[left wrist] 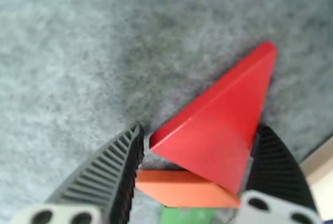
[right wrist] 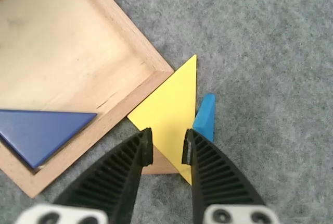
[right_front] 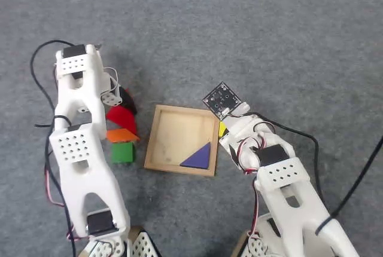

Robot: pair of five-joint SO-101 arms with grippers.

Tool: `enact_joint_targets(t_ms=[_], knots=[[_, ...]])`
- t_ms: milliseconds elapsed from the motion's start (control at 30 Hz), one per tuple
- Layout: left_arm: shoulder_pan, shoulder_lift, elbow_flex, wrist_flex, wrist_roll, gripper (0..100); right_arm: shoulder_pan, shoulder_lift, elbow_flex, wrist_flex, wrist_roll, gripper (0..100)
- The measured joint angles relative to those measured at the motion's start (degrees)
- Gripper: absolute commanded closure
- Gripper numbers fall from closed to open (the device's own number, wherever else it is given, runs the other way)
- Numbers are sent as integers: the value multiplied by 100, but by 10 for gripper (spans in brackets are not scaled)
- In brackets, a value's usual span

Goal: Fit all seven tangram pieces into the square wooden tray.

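I've got the left gripper (left wrist: pixel 197 131) clamped on the red triangle (left wrist: pixel 221 112). The right gripper (right wrist: pixel 167 143), fingers narrowly apart, hovers over the yellow triangle (right wrist: pixel 169 104). Next I'd carry red into the wooden tray (right_front: pixel 152 143).

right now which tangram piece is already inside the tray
The dark blue triangle, lying flat in a corner of the wooden tray. The red triangle, orange piece, green square, yellow triangle and light blue piece are all outside it.

Markings inventory: none I can read, whether on the square wooden tray (right_front: pixel 152 140) or the small black circuit board (right_front: pixel 222 99) by my right wrist.
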Motion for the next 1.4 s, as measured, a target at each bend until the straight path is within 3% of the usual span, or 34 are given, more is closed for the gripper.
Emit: enact_joint_targets(t_ms=[267, 833, 1067, 1400], knots=[[9, 0, -9, 0, 97, 755, 0, 0, 0, 0, 0, 894], [18, -18, -18, 0, 97, 809, 0, 0, 0, 0, 0, 894], [26, -35, -35, 0, 114, 889, 0, 0, 0, 0, 0, 894], [35, -18, -141, -53, 123, 869, 0, 0, 0, 0, 0, 894]])
